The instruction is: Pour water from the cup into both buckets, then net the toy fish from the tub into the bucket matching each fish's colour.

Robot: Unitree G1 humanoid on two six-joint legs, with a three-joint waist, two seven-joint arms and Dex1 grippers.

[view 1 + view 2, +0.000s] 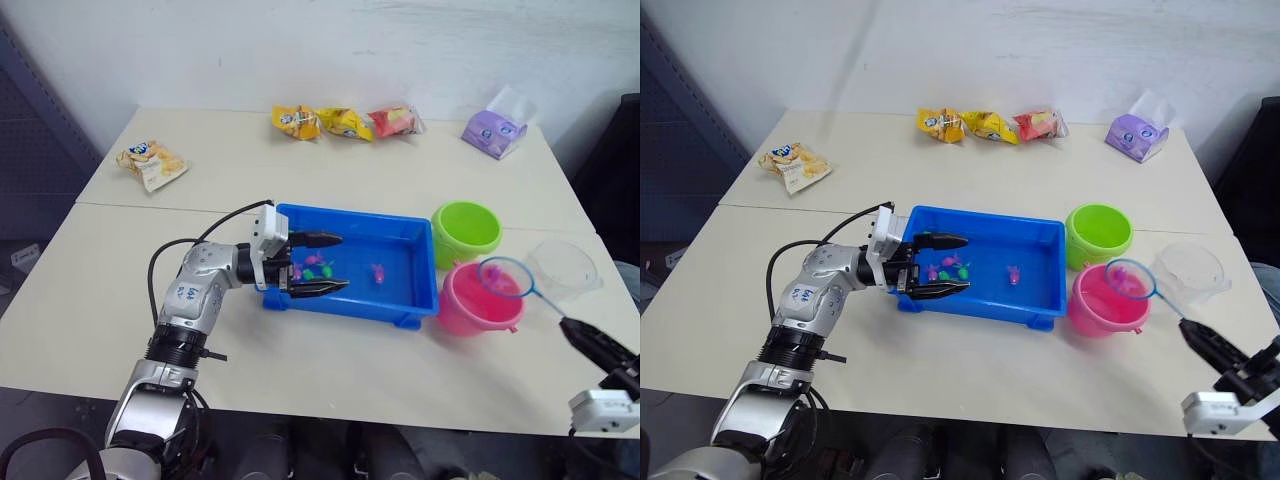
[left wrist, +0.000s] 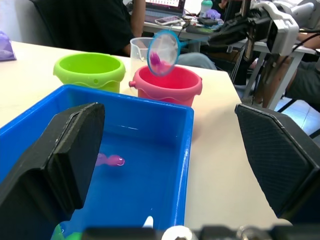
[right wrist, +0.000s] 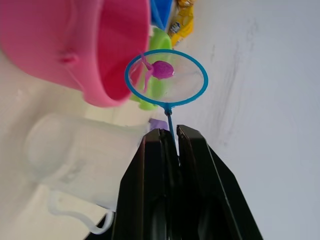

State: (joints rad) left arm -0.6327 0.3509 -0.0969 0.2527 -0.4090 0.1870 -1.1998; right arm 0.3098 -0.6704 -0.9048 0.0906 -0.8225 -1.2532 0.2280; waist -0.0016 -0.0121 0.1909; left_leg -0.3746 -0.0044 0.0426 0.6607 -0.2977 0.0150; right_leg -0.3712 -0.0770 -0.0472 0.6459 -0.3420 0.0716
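Pale and mostly bare, the worktop (image 1: 420, 180) carried snack packets (image 1: 345, 122) and a purple tissue pack (image 1: 494, 131) along its far edge, another packet (image 1: 151, 164) near the left edge, and open surface along the near side. The blue tub (image 1: 412, 290) sat near the middle, with small pink and green toy fish (image 1: 312, 265) lying in its left half and one pink fish (image 1: 379, 272) further right. The left gripper (image 1: 318, 263) hung over the tub's left end, jaws spread wide across the fish there. Just beside the tub's right end stood the lime green bucket (image 1: 466, 230), the pink bucket (image 1: 478, 300) in front of it, and the clear cup (image 1: 564, 268) to their right, near the worktop's right edge. The right gripper (image 3: 170, 137) had its jaws pressed together on the net's blue stick; the net (image 3: 166, 77) hovered over the pink bucket's rim, holding a pink fish (image 3: 161, 69).
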